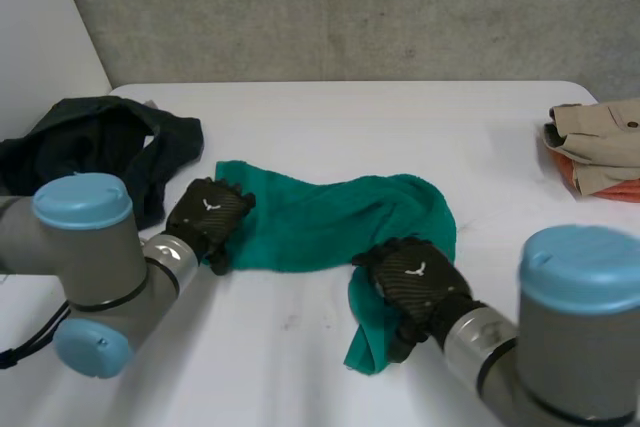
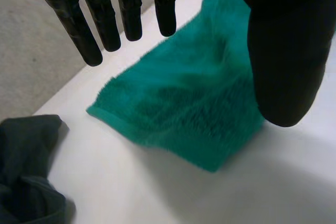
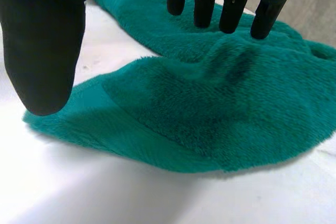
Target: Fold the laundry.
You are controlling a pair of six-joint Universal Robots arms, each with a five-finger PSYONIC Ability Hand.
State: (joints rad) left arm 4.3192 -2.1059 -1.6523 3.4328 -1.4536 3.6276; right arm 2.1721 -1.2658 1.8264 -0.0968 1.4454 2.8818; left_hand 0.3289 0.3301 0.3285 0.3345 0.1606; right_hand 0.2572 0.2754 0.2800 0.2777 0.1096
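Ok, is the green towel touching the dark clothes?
Apart. The left wrist view shows bare table between the towel and the dark clothes.

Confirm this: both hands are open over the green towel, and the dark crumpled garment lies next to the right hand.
One thing is wrong. The dark crumpled garment lies next to the left hand, not the right hand, as the head view shows. Both hands are indeed open over the green towel.
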